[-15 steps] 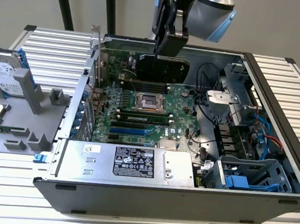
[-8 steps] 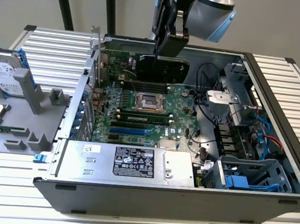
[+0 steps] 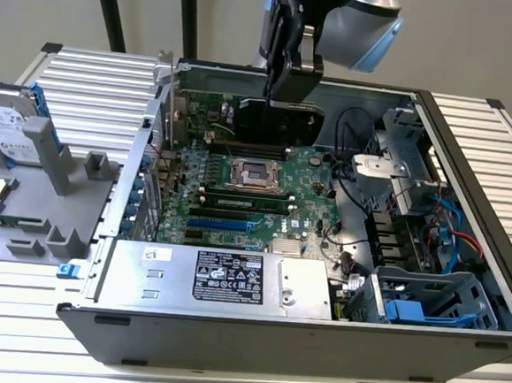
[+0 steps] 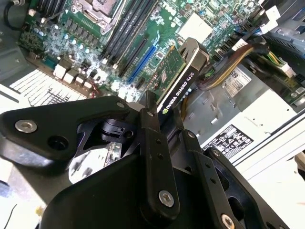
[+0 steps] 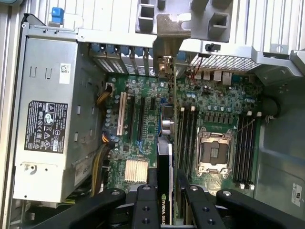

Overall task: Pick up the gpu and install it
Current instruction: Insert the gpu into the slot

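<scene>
The gpu (image 3: pixel 279 122) hangs upright over the far part of the open computer case, and my gripper (image 3: pixel 288 70) is shut on its top edge. Its black cooler faces the exterior view, and its silver end bracket (image 3: pixel 167 105) is toward the exterior view's left. In both wrist views the card shows edge-on, green board on one face and black cooler on the other (image 4: pixel 178 76) (image 5: pixel 164 157). My fingers (image 5: pixel 145 193) clamp it from both sides, gripper (image 5: pixel 166 191) (image 4: pixel 164 107). Below lies the large green motherboard (image 3: pixel 238 199) (image 5: pixel 214 95) with its expansion slots (image 5: pixel 140 119).
A silver power supply (image 3: pixel 223 278) fills the case's near side. Cables and a drive cage (image 3: pixel 425 302) sit at the exterior view's right. A hard drive with blue rails (image 3: pixel 8 123) rests on a grey fixture (image 3: pixel 62 176) outside the case, on the left.
</scene>
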